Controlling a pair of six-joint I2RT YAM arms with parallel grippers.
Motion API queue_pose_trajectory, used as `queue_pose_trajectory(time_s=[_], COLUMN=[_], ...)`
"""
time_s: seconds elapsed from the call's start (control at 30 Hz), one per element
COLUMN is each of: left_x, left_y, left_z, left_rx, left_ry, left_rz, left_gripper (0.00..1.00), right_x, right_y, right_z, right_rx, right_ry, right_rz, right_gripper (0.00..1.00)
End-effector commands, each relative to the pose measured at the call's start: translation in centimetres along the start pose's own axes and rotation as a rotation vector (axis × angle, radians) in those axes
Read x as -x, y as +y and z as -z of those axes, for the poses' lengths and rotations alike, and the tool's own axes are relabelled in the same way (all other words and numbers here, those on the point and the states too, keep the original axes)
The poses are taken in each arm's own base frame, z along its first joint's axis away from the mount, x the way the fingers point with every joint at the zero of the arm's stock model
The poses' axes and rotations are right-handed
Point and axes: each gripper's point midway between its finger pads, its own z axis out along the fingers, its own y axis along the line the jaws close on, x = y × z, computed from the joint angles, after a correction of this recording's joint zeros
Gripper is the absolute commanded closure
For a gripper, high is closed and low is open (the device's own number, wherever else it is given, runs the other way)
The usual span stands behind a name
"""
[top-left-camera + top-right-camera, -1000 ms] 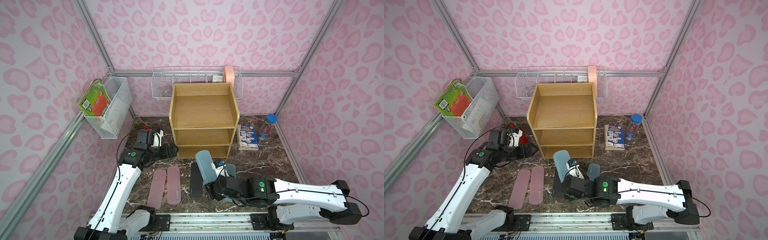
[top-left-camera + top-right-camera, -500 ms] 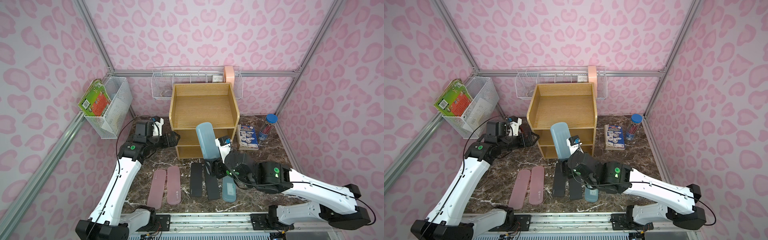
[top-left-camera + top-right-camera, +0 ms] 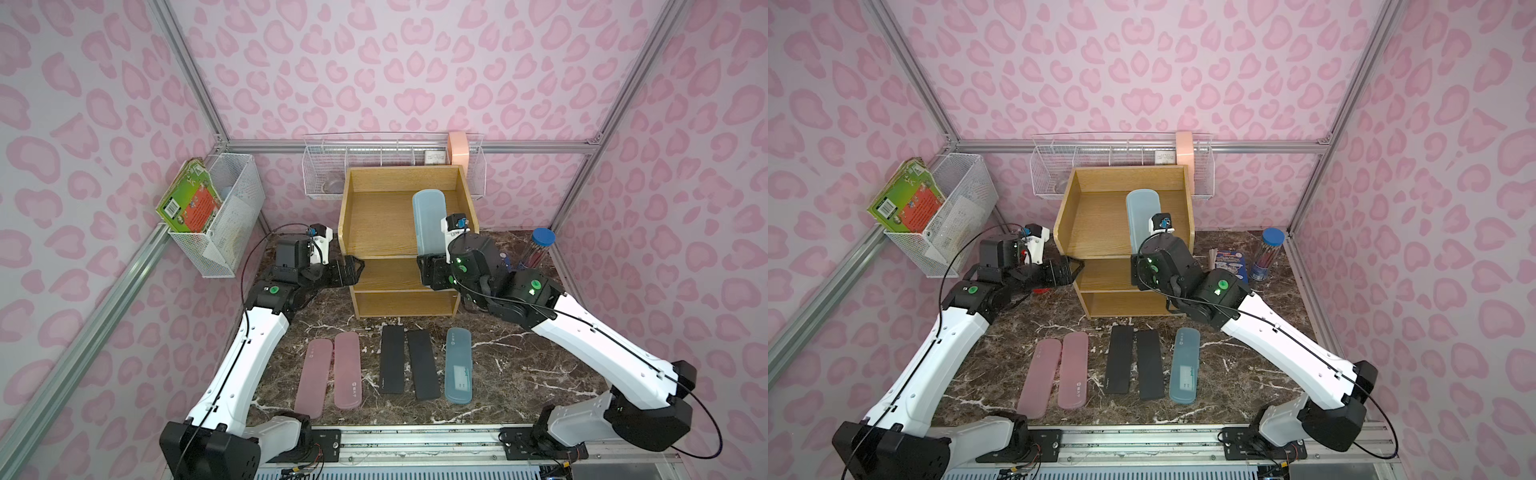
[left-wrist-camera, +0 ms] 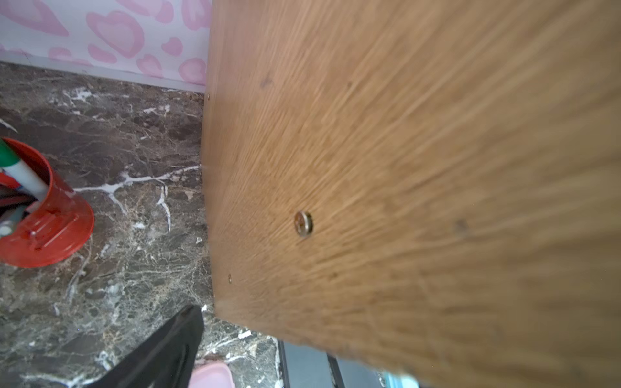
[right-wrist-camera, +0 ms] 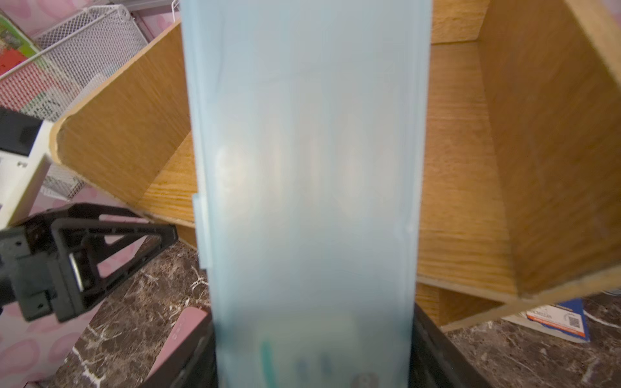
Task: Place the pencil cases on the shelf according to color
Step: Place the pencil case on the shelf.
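My right gripper [image 3: 432,270] is shut on the near end of a translucent light-blue pencil case [image 3: 429,220]. The case stands tilted over the right side of the top tier of the oak shelf [image 3: 382,216] and fills the right wrist view [image 5: 309,168]. My left gripper [image 3: 355,266] is open at the front edge of the shelf's left side wall [image 4: 369,168]. Only one of its fingers [image 4: 168,349] shows; the wall hides the other. On the marble lie two pink cases [image 3: 314,376] [image 3: 348,370], two black cases [image 3: 392,359] [image 3: 423,365] and a second light-blue case [image 3: 458,365].
A red pen cup [image 4: 43,215] stands left of the shelf. A blue-lidded pencil tube [image 3: 540,249] and a booklet [image 3: 1231,264] are to its right. White wire baskets hang on the left wall [image 3: 224,216] and the back wall [image 3: 374,166].
My right arm has lifted the light-blue case from low over the table up to the shelf's top tier. My left gripper is still beside the shelf's left wall.
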Motion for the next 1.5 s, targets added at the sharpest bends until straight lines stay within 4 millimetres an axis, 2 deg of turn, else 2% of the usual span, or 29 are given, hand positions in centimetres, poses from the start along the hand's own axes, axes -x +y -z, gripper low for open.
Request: queue_pose_trajectory(time_s=[0.0,0.07,0.2,0.37,0.53,0.7,0.77,1.07,1.23,1.37,1.4,1.47], left_x=[0.4,0.2,-0.2,-0.5,-0.7,-0.7,-0.8,-0.9,-1.0,-1.1,-1.1,-1.3], left_y=[0.2,0.2,0.0,-0.1,-0.1,-0.2,-0.1,0.3,0.6,0.7,0.7,0.7], left_z=[-0.1,-0.2,-0.5,-0.6,-0.6,-0.4,-0.5,-0.5,-0.5,-0.4,-0.4,-0.4], left_rx=[-0.001,-0.008,-0.029,-0.037,-0.042,-0.046,-0.044,-0.032,-0.02,-0.014,-0.014,-0.014], left_ry=[-0.039,-0.046,-0.03,-0.019,-0.014,-0.016,-0.013,-0.011,-0.013,-0.01,-0.008,-0.005], left_rz=[-0.048,-0.053,-0.066,-0.051,-0.042,-0.043,-0.041,-0.036,-0.038,-0.038,-0.038,-0.043], left_gripper=[0.01,0.01,0.01,0.01,0.01,0.01,0.01,0.01,0.01,0.01,0.01,0.01], right_x=[2.7,3.5,3.8,2.7,2.5,2.9,3.3,6.3,8.0,7.8,7.5,6.4], right_y=[-0.3,-1.1,-2.7,-3.1,-3.4,-3.3,-3.1,-1.9,-0.6,0.0,0.1,0.0], right_z=[-0.6,-1.3,-3.3,-5.6,-6.9,-7.6,-7.6,-6.1,-3.7,-1.7,-1.3,-0.5], right_rx=[-0.008,-0.046,-0.13,-0.162,-0.17,-0.164,-0.156,-0.091,-0.038,-0.016,-0.014,-0.007], right_ry=[-0.068,-0.076,-0.047,0.011,0.017,0.015,0.005,-0.082,-0.143,-0.148,-0.146,-0.129], right_rz=[-0.018,-0.024,-0.024,-0.032,-0.05,-0.061,-0.064,-0.056,-0.014,0.016,0.02,0.03], right_gripper=[0.57,0.57,0.57,0.53,0.46,0.27,0.22,0.14,0.13,0.14,0.16,0.29])
